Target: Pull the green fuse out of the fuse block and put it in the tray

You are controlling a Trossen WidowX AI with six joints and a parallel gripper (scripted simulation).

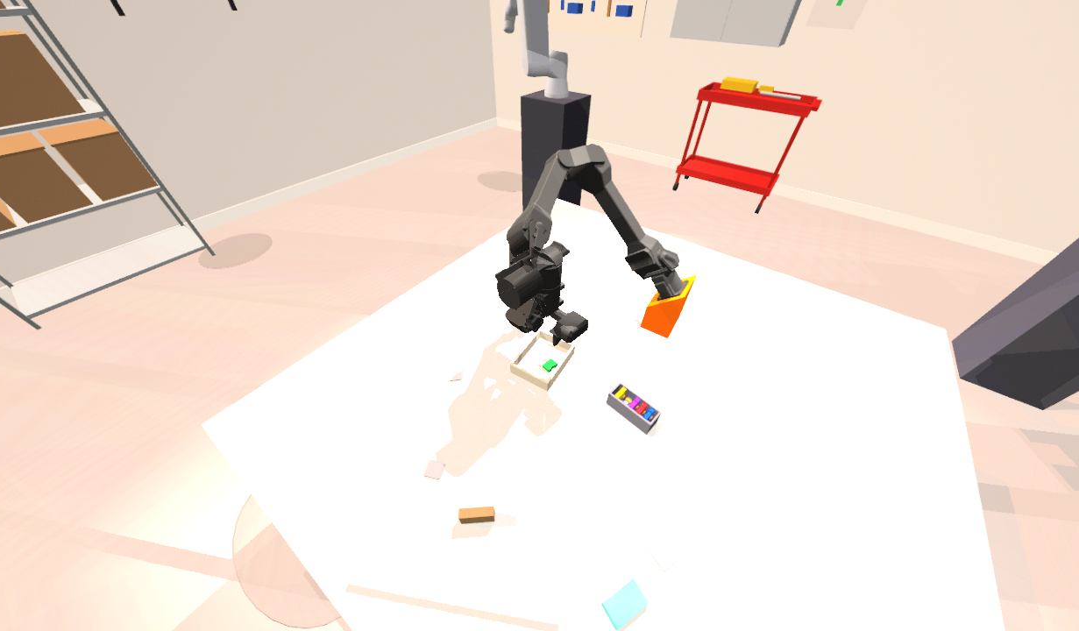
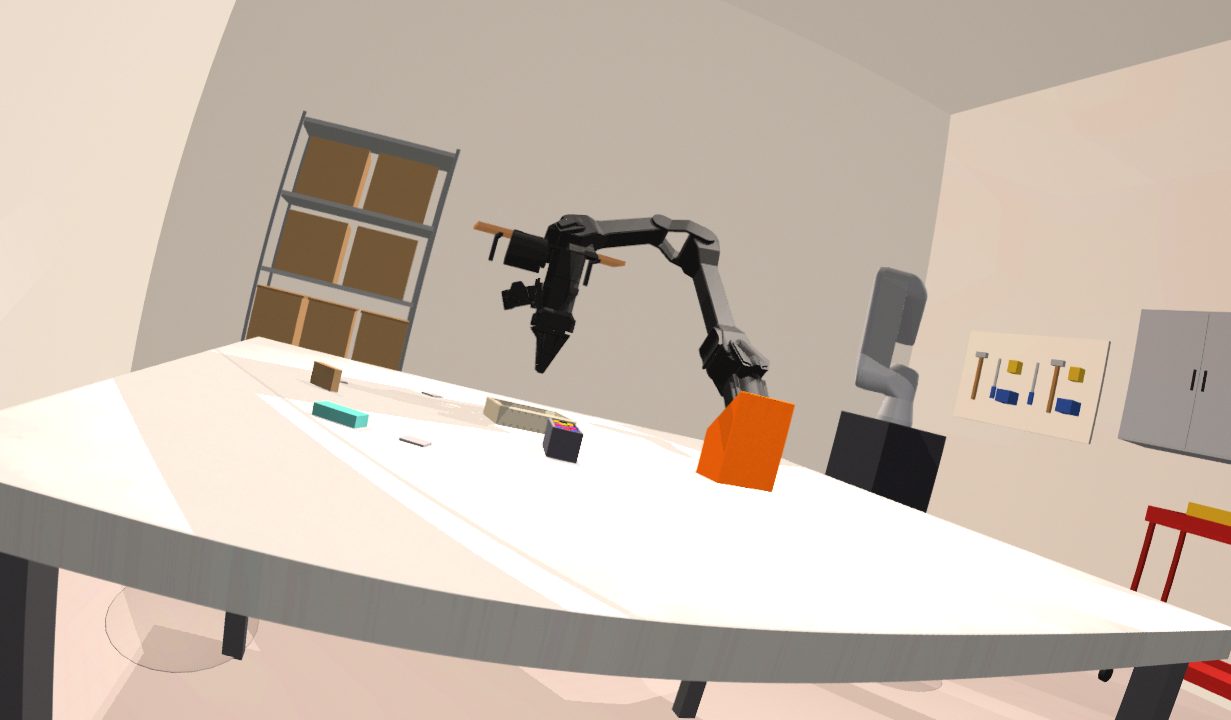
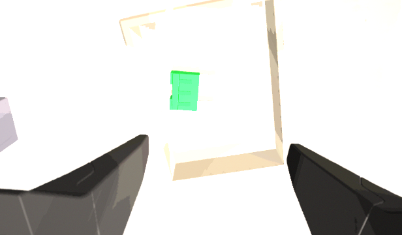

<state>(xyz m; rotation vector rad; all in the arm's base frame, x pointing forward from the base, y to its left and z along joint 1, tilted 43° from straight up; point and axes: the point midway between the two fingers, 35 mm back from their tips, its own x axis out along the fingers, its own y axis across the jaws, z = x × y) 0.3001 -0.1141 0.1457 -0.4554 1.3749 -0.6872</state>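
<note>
The green fuse (image 1: 550, 365) (image 3: 184, 91) lies flat on the floor of the beige tray (image 1: 527, 371) (image 2: 510, 415) (image 3: 275, 81). My gripper (image 1: 562, 336) (image 2: 543, 367) (image 3: 218, 147) is open and empty. It hangs above the tray, well clear of the fuse. The grey fuse block (image 1: 634, 411) (image 2: 562, 439) stands to the right of the tray with yellow, magenta, red and blue fuses in it. A corner of the block (image 3: 2, 125) shows at the left edge of the wrist view.
An orange box (image 1: 666, 308) (image 2: 745, 439) encloses the arm's base on the white table (image 1: 763, 471). A tan block (image 1: 477, 514) (image 2: 325, 375) and a cyan block (image 1: 624, 604) (image 2: 339, 413) lie toward the front edge. A few small flat chips lie on the table.
</note>
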